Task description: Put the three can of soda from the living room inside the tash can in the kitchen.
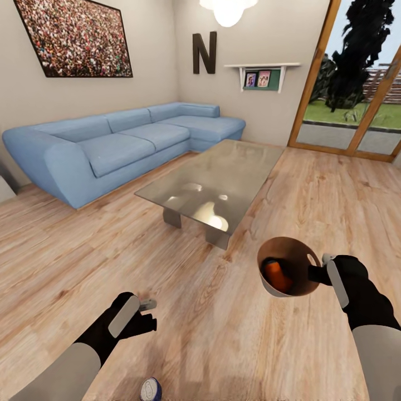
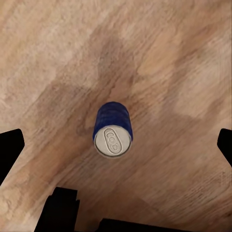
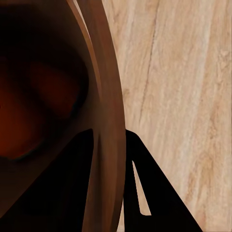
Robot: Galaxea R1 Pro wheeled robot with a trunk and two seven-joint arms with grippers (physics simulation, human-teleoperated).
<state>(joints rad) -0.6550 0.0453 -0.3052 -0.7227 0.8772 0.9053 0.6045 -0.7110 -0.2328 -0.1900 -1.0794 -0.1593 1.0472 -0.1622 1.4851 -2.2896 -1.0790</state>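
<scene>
Overhead first: from the head view our right gripper (image 1: 322, 266) pinches the rim of the tash can (image 1: 287, 274), holding it clear above the wood floor (image 1: 234, 345), and one orange can of soda (image 1: 277, 275) lies inside it. Our left gripper (image 1: 146, 313) hangs empty with its fingers apart, and a blue can with a silver top (image 1: 150, 389) stands on the floor just below it, at the frame's lower edge. The risk we see is twofold. A rim pinch is a thin hold, so the bin could swing or slip and tip out the can it carries. The standing can could also be knocked over and roll off if a finger strikes it on the way down.

Around us lie the blue corner sofa (image 1: 122, 142), the glass coffee table (image 1: 217, 181), the big letter N (image 1: 204, 53), the crowd picture (image 1: 75, 36) and a glazed door (image 1: 356, 83) to the garden.

Next, the left wrist view looks straight down on the blue can (image 2: 112, 129), upright between the spread fingertips (image 2: 9, 147) and touching neither. The smooth planks would let it roll freely once tipped.

Lastly, the right wrist view shows the bin's brown rim (image 3: 108, 111) running between the dark jaws, clamped from inside and outside, with a dim orange shape (image 3: 46, 104) in the shadowed interior that we judge to be the can.
</scene>
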